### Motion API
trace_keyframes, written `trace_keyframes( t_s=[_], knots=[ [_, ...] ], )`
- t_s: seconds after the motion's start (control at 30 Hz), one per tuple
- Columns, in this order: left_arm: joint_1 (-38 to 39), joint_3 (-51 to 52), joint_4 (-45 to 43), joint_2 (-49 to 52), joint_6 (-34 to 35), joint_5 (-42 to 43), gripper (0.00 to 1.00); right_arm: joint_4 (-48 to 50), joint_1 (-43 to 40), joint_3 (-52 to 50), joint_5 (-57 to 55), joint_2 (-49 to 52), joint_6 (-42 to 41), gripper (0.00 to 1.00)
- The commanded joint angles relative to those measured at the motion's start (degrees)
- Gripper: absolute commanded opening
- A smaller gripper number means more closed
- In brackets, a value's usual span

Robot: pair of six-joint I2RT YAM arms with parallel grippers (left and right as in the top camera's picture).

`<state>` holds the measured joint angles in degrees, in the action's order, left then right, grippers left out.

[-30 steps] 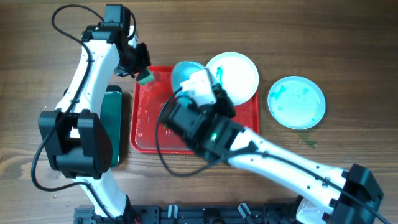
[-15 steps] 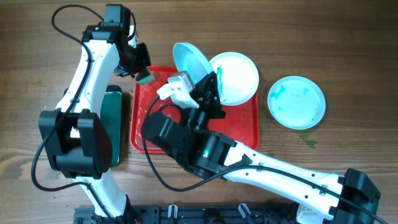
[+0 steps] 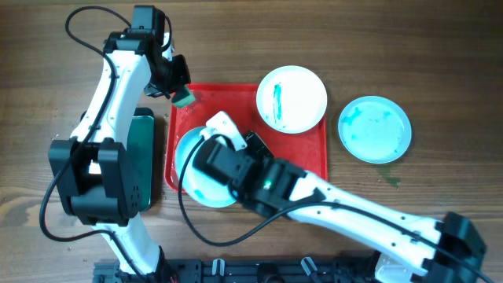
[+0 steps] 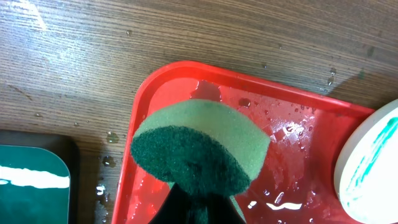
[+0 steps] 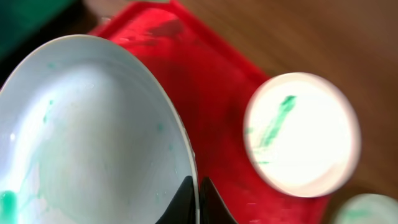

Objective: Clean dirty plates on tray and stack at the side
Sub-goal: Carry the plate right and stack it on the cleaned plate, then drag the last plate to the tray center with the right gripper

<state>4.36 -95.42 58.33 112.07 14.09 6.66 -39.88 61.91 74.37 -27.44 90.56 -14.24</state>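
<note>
**While both arms are over the tray: one plate gripped, sponge gripped**

Right end effector [image 5: 198, 198] is clenched on the rim of a round white shallow plate [image 3: 198, 171] with a faint teal-green tint, one finger on either side of the edge. In the overhead view this plate sits over the near-left part of the large red rectangular plastic tray [image 3: 302, 153] and overhangs the near rim. Cannot tell whether it touches the tray floor.

Left end effector [image 4: 194, 202] is grasping a green sponge [image 4: 199, 149], whose darker scouring face is toward the wrist camera. It is held over the tray's far-left corner; contact with the tray cannot be told. Water droplets show on the tray floor there and on the brown wooden worktop [image 3: 440, 55] beside it.

The second plate [image 3: 291, 98], white with one teal-green streak, lies at the tray's far-right corner, overlapping the rim. The third plate [image 3: 375, 128], smeared teal all over, lies on the worktop to the right, apart from the tray.

A small black tray with green inside [image 3: 145, 157] sits just beside the red tray's left rim.
</note>
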Motion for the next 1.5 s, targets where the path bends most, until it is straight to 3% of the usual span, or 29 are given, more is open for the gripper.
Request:
trace_keyframes(
  t_s=[0.0,0.1,0.2,0.43,0.6,0.93,0.97,1.0,1.03,1.2,1.33,1.47],
  knots=[
    [0.0,-0.2,0.4,-0.5,0.5,-0.3,0.04,0.6,-9.4,0.2,19.5,-10.0,-2.7,0.04],
    [0.0,-0.2,0.4,-0.5,0.5,-0.3,0.04,0.1,-20.7,0.2,31.4,-15.7,-3.0,0.04],
    [0.0,-0.2,0.5,-0.5,0.5,-0.3,0.04,-2.5,-37.3,0.2,41.1,-20.1,-4.6,0.04],
    [0.0,-0.2,0.5,-0.5,0.5,-0.3,0.04,-14.1,-69.0,0.1,42.1,-18.8,-8.3,0.04],
    [0.0,-0.2,0.5,-0.5,0.5,-0.3,0.04,-18.8,-81.4,-0.3,34.5,-11.2,-8.2,0.05],
    [0.0,-0.2,0.5,-0.5,0.5,-0.3,0.04,-12.4,-83.4,-8.2,31.7,3.6,-6.6,0.04],
    [0.0,-0.2,0.5,-0.5,0.5,-0.3,0.04,-12.4,-83.4,-8.2,31.7,3.7,-6.3,0.12],
    [0.0,-0.2,0.5,-0.5,0.5,-0.3,0.04,-12.4,-83.4,-8.2,32.0,3.7,-6.3,0.30],
    [0.0,-0.2,0.5,-0.5,0.5,-0.3,0.04,-12.4,-83.4,-8.0,33.2,3.7,-6.3,0.36],
    [0.0,-0.2,0.5,-0.5,0.5,-0.3,0.04,-12.4,-82.1,-3.1,48.7,3.7,1.0,0.48],
    [0.0,-0.2,0.5,-0.5,0.5,-0.3,0.04,-9.9,-73.9,-0.1,51.9,3.7,0.6,0.48],
    [0.0,-0.2,0.5,-0.5,0.5,-0.3,0.04,-5.3,-61.1,-0.2,42.9,5.4,-8.0,0.47]
  ],
)
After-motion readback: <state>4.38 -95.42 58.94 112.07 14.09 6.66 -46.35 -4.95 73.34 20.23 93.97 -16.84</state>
